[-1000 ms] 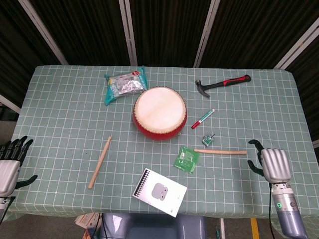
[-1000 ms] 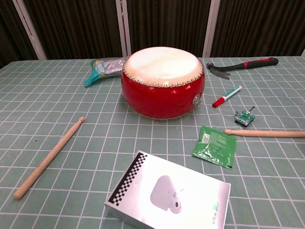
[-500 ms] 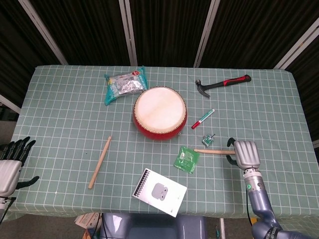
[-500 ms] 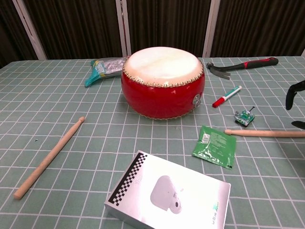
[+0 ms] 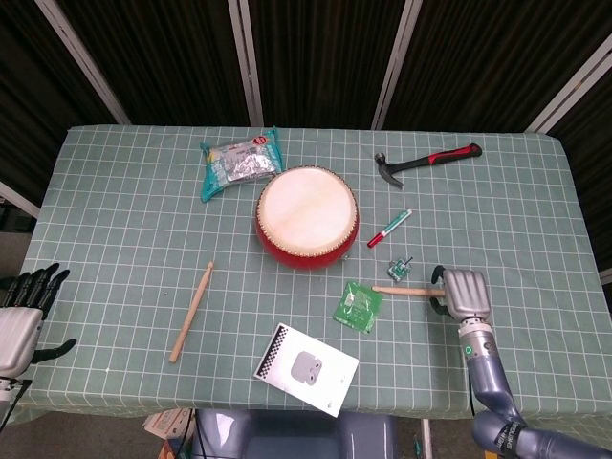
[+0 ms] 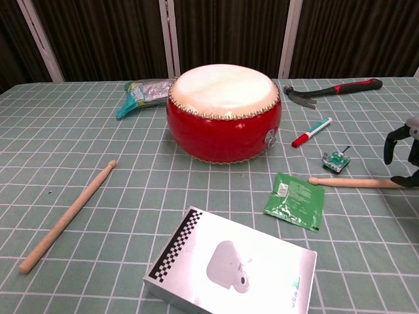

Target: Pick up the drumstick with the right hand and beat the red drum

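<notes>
The counter [image 5: 115,191] is covered with a green cloth with a white grid. The red drum [image 5: 307,218] stands upright near the middle of it, a little to the far side, with its pale skin facing up.

Near the front edge lies a white and silver box [image 5: 306,368] with a checkered strip on one side. A foil snack bag [image 5: 239,163] lies to the far left of the drum, just beside it. A hammer [image 5: 426,160] with a red and black handle lies to the far right.

There are two wooden sticks. One drumstick [image 5: 191,311] lies alone on the left side, well apart from both hands. The other drumstick [image 5: 411,291] lies on the right side, near the front, pointing left and right. The right robot hand [image 5: 461,295] is at the right end of this stick, with its back turned up. In the chest view its dark fingers [image 6: 391,145] are curled downward on both sides of the stick's end, but I cannot tell if they already grip it; the stick lies flat on the cloth.

The left robot hand [image 5: 21,311] is at the left near corner of the counter, its fingers spread apart and holding nothing.

A green sachet [image 5: 358,306] lies just left of the stick's tip. A red and white marker pen [image 5: 389,229] lies to the right of the drum. A small green part [image 5: 397,270] sits just on the far side of the right stick.
</notes>
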Robot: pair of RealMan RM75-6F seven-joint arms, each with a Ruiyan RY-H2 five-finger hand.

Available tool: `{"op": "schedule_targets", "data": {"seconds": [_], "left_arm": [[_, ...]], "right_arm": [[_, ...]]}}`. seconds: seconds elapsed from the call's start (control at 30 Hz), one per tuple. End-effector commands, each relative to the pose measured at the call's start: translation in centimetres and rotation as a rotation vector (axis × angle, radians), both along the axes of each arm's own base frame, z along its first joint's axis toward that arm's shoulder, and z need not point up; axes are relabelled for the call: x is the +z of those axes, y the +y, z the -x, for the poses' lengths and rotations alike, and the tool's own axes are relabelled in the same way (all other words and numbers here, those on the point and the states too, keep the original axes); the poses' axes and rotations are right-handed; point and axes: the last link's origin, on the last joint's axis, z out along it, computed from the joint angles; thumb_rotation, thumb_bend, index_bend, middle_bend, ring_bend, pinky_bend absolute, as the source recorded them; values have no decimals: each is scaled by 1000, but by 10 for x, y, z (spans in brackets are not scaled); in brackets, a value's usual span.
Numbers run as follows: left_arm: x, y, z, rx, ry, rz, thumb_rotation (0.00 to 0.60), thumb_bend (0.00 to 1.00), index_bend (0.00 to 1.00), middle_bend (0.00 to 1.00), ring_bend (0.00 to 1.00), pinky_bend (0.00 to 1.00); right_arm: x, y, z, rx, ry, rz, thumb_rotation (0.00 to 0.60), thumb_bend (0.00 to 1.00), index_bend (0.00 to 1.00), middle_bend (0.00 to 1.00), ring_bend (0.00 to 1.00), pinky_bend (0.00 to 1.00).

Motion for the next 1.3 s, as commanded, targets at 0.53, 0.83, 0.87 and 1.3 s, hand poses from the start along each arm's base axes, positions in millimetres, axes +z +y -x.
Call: {"op": "schedule_targets", "data": {"seconds": [0.53, 0.83, 0.87, 1.3], "left_arm": [[0, 0, 0, 2, -16, 3, 600, 0, 0, 0, 0, 0], [-2, 0, -2, 7, -24, 11, 600, 0, 0, 0, 0, 0], [-2, 0, -2, 8, -24, 12, 600, 0, 0, 0, 0, 0], [-2, 1, -3, 37, -43, 15, 600, 0, 0, 0, 0, 0]], "right_arm": [[-12, -6, 17, -59, 14, -19, 600, 345, 472, 1000, 1000, 1000], [-10, -8, 26, -81, 27, -7, 600, 388, 493, 1000, 1000, 1000], [-9, -9, 27, -82, 24, -2, 600, 388, 493, 1000, 1000, 1000], [-14, -8, 43, -132, 53, -28, 600, 388, 493, 1000, 1000, 1000]]}}
